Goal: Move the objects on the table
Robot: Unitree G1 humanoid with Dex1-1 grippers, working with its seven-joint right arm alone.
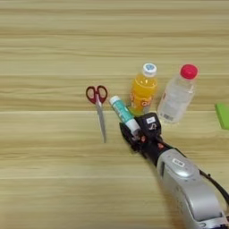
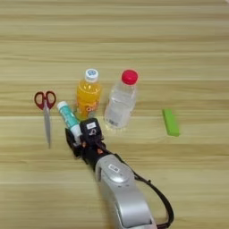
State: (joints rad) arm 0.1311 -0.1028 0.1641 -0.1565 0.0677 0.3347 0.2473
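Clamping the glue stick by its near end, the gripper has one object in hand, while both bottles just beyond it and the scissors to its left look unmoved.

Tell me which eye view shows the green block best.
The right eye view: the green block lies whole on the table, right of the clear bottle. The left eye view shows only part of it, cut off at the right edge.
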